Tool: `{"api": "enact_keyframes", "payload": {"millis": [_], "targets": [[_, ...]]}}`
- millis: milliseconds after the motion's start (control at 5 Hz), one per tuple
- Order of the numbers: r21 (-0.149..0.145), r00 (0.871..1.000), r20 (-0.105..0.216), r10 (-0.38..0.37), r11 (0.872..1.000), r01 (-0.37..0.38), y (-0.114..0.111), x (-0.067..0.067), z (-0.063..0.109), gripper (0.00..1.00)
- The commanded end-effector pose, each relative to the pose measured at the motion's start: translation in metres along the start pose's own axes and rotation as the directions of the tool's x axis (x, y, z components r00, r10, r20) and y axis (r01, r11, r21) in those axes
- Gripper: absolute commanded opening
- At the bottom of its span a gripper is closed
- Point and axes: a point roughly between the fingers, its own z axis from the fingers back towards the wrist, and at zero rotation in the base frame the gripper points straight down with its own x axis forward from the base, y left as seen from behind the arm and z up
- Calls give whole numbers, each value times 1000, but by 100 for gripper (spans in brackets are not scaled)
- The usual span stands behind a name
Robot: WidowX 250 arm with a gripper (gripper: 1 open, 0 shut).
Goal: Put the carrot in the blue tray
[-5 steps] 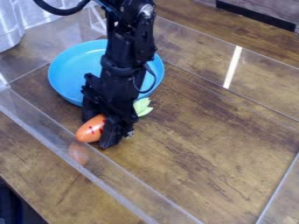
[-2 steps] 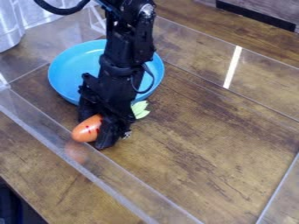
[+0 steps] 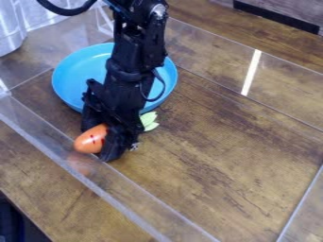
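Camera view: we see the carrot (image 3: 90, 142) clamped in the claw (image 3: 115, 141), its orange end poking out on the left of the picture and its light green leafy top (image 3: 149, 121) showing on the opposite side. Over the last moment the change is small: the orange end has slid slightly toward the left of the picture, and the leaves have drawn in a little toward the claw. Since both ends have shifted with the claw, we take it that the carrot is moving with the grip, which is what we need for the carry.

As for where it lies, the carrot runs crosswise through the claw, gripped somewhere along its middle; the dark fingers hide that stretch, so we cannot tell exactly where they bite. It is outside the blue tray (image 3: 78, 68), near the rim on the side toward the bottom of the picture. We cannot tell whether it has cleared the table (image 3: 214, 142).

We judge the pick all but made and the placing still ahead of us. Next we would want a lift high enough to pass the rim, then a short move back over the tray. Our worry is the leafy end catching the rim, or the carrot twisting in the claw.
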Motion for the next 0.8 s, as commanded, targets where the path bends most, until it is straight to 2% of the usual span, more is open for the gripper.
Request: {"api": "enact_keyframes", "payload": {"millis": [0,600], "targets": [[24,998,66,-6,1000,5,2,5,22,0],[36,998,67,-9,999,7,5,5,35,0]]}}
